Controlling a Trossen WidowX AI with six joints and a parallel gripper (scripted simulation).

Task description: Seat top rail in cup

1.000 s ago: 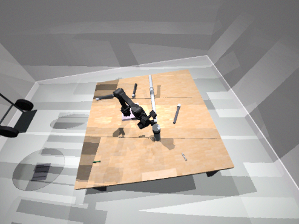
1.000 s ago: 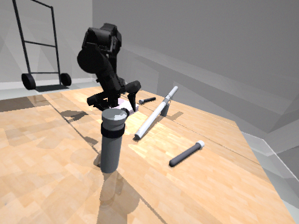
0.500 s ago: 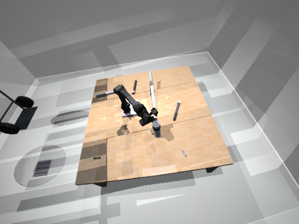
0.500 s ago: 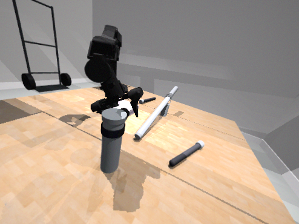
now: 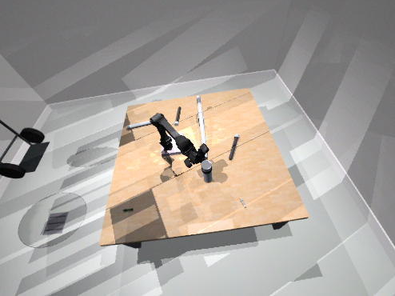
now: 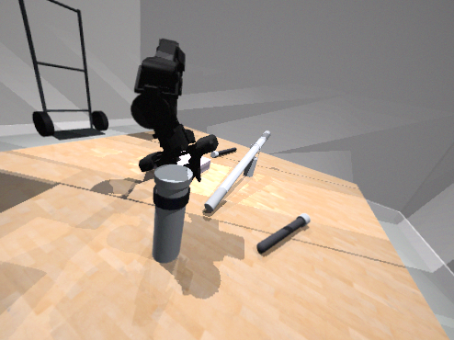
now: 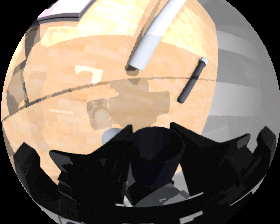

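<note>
Hovering my gripper (image 6: 195, 157) just behind the top of the big post (image 6: 170, 215), I see its fingers drawn roughly halfway in around a dark cup-shaped part (image 7: 153, 156), seen in the wrist view; whether they actually clamp it I cannot tell. That part appears to be the rail-end cup on the dark brace band (image 6: 171, 199), which sits high on the post, just below its pale cap (image 6: 173, 175). The white top rail (image 6: 236, 171) lies ahead and to one side of the gripper on the wooden table (image 6: 322, 275), its cut end (image 6: 209, 206) near the post but apart from it. Farther out past the rail rests a dark short pipe (image 6: 282, 233).
</note>
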